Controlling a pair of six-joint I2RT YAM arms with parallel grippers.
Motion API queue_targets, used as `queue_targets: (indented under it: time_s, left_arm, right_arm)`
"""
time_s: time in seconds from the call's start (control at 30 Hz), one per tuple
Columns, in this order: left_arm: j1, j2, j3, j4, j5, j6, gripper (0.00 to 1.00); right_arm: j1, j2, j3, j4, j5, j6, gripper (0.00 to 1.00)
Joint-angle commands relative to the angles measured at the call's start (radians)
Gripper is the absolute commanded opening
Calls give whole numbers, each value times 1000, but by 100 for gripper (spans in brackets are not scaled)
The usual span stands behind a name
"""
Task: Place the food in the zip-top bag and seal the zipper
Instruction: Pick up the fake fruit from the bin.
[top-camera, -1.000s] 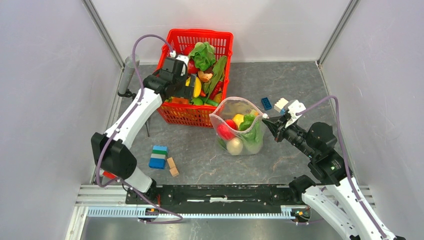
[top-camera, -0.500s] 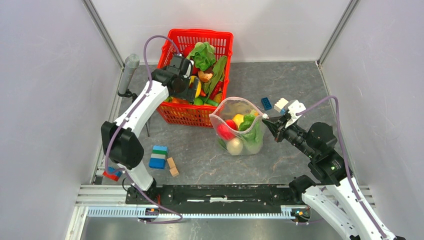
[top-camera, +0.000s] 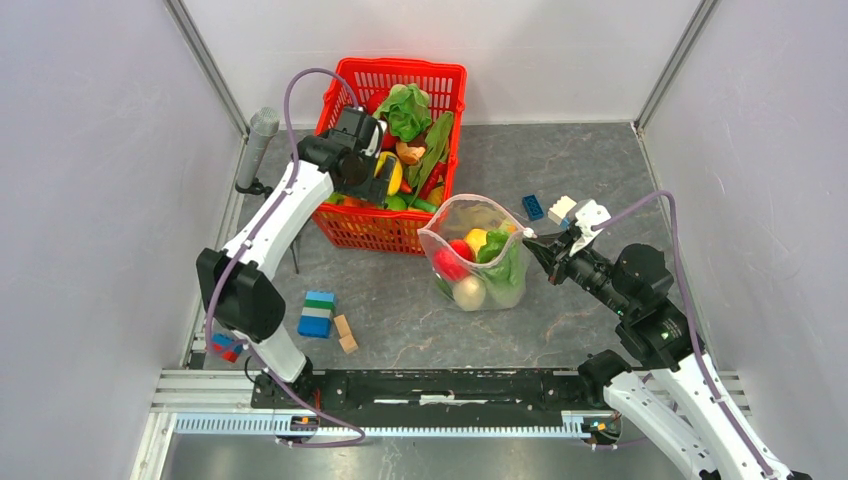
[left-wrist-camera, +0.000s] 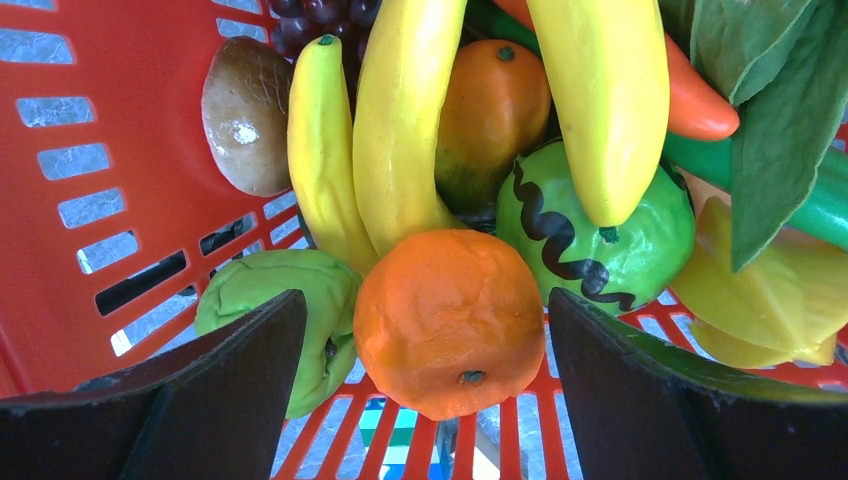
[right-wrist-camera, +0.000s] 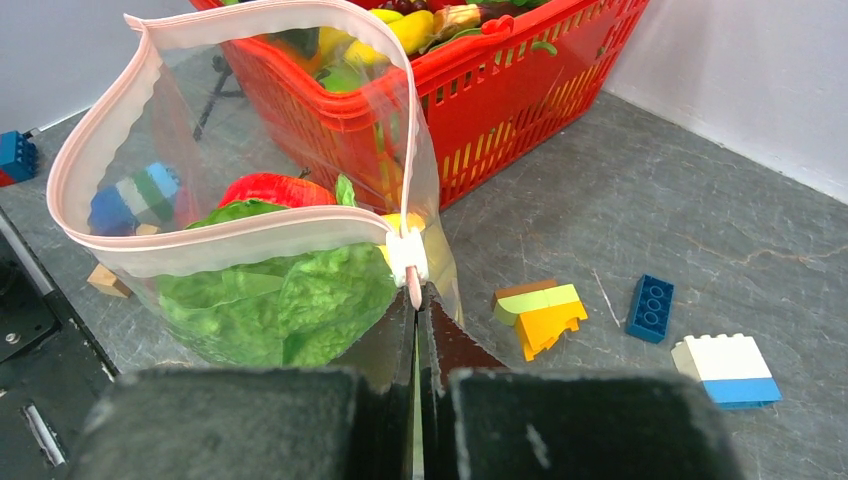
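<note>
Squarely inside spread L claw (left-wrist-camera: 422, 310): orange (left-wrist-camera: 450, 325), in basket (left-wrist-camera: 110, 120); R claw (right-wrist-camera: 417, 298) tight on end of zipper (right-wrist-camera: 240, 236).

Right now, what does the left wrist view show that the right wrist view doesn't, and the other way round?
Only the left wrist view shows the open left tool with an orange framed between its fingers, and bananas and a green striped fruit behind it.

Only the right wrist view shows the right tool shut on the zip-top bag just below its slider. The pink zipper gapes open, leafy greens lie inside, and loose blocks sit on the table.

Both views show the red basket.
</note>
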Motion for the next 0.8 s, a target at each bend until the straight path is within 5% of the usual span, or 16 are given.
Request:
queue_targets:
  time_s: [0.0,0.23,0.3,0.5,0.63,0.77]
  left_arm:
    - [8,20,5,-80,-3,42,95]
    - [10,46,10,-72,42,51,99]
    - [9,61,16,-74,49,52,91]
    - [9,35,27,-75,58,45,45]
    - [7,-46,46,-56,97,37,30]
    - [8,-157,49,4,146,23,28]
  right_arm:
    - [-1,1,18,44,-14,8,0]
    - [-1,-5,11,48,-12,14,0]
    - [-1,-7,8,53,-11,16,0]
    - [-1,-15,11,42,0,16,0]
    - [-1,-16,9,42,3,18,0]
    - [-1,-18,8,42,8,19,0]
